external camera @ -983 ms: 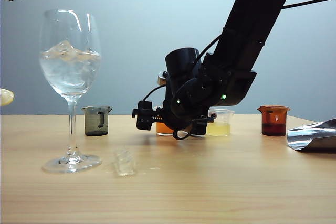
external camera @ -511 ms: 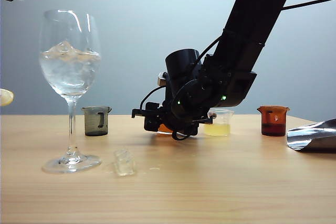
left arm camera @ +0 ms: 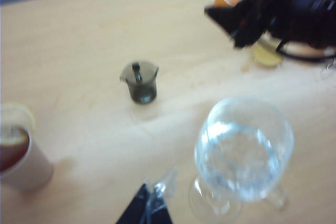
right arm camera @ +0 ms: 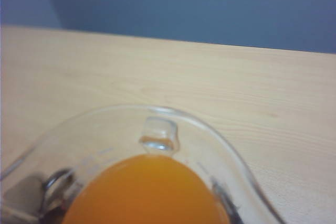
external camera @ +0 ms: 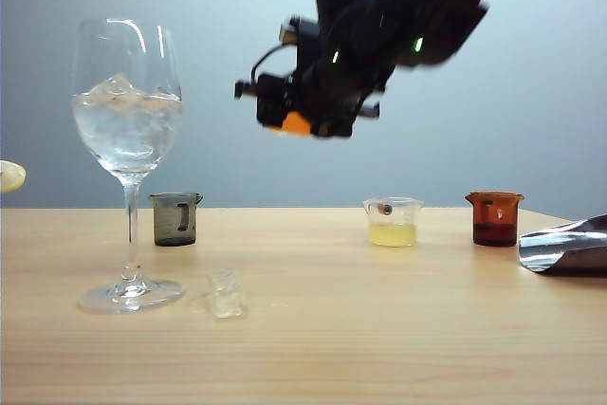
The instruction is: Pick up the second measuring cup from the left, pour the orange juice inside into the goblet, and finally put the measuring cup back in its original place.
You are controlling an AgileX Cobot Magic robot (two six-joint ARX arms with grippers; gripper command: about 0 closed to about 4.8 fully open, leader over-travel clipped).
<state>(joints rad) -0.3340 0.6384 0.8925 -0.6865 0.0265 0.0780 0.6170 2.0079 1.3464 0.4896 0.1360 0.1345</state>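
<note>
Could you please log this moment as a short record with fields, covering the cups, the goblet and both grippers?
right gripper: raised above the table, shut on the second measuring cup
orange juice: in the lifted cup
goblet: upright at left, holding ice and clear liquid
left gripper: near the goblet, jaws shut
cups on table: smoky grey cup, pale yellow cup, red-brown cup
loose ice cube: beside the goblet's foot
</note>
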